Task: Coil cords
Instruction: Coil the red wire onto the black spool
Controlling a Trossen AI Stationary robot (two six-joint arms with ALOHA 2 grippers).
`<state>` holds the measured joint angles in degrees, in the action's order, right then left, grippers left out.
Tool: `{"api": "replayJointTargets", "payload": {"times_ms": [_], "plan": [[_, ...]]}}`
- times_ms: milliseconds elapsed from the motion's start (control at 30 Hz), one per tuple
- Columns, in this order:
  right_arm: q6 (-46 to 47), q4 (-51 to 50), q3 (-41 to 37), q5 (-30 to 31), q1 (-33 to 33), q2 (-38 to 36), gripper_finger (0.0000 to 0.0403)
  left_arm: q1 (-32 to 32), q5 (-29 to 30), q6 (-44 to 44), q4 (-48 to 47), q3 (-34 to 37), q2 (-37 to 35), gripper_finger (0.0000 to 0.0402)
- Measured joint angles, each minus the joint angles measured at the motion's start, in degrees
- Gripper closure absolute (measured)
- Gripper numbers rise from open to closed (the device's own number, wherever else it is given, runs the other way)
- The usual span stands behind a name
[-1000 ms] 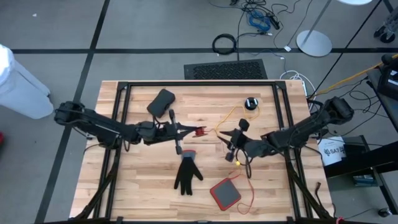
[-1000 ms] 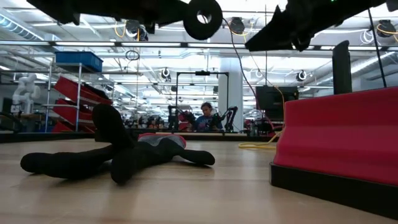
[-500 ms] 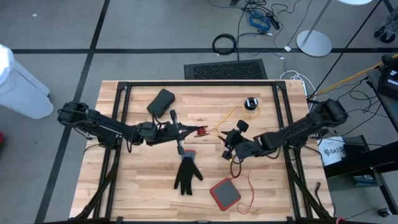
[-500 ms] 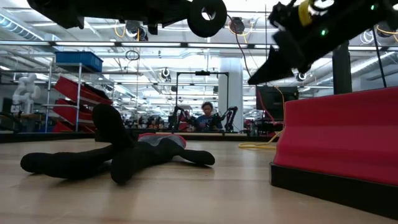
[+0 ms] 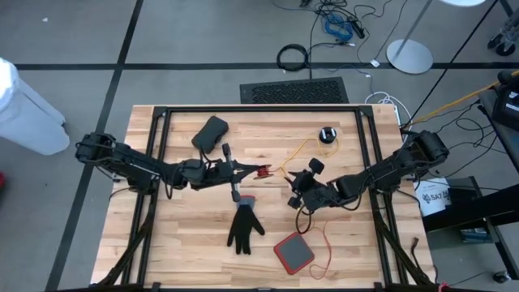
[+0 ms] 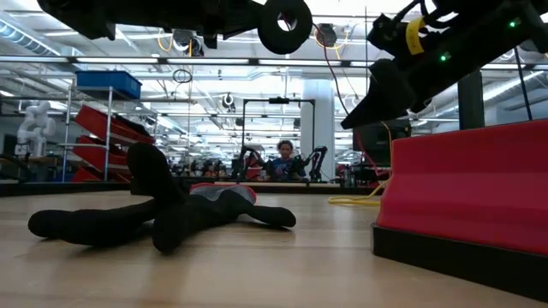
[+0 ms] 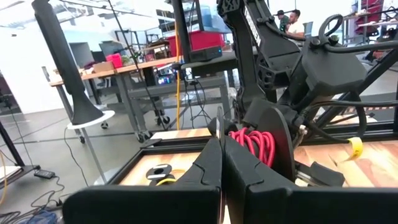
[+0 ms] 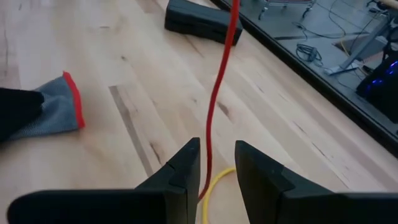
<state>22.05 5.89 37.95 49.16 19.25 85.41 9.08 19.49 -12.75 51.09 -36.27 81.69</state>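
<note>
A red cord is wound on a small spool at the tip of my left gripper, which is shut on the spool's rim above the table's middle. From there the red cord runs down through the gap of my right gripper, which is open and tipped downward just right of centre. I cannot tell whether the cord touches a finger. Its free length lies on the table. A thin yellow cord lies on the wood, joined to a small black puck. My left gripper is shut on the rim of the red cord's spool, which shows just past the fingertips. The fingers themselves hide the place of contact. They come level from the table's left. The coil hangs clear of the table.
A black glove lies at the near middle, with a red pad to its right. A black box lies at the far left-centre. Black frame rails run along the table's sides.
My right gripper has gone down toward the table and tipped its fingers further downward, with the red cord still in its gap.
</note>
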Motion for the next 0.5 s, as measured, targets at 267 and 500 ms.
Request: {"api": "replayJointTargets", "payload": {"times_ms": [267,500], "plan": [[1.02,-0.11,0.00,0.01,0.54,0.00,0.0339,0.04,-0.02,0.00,-0.08,0.00,0.00,0.0402],[0.22,2.66,0.00,0.99,0.45,0.80,0.0397,0.04,-0.04,0.34,1.74,0.00,0.00,0.0402]]}}
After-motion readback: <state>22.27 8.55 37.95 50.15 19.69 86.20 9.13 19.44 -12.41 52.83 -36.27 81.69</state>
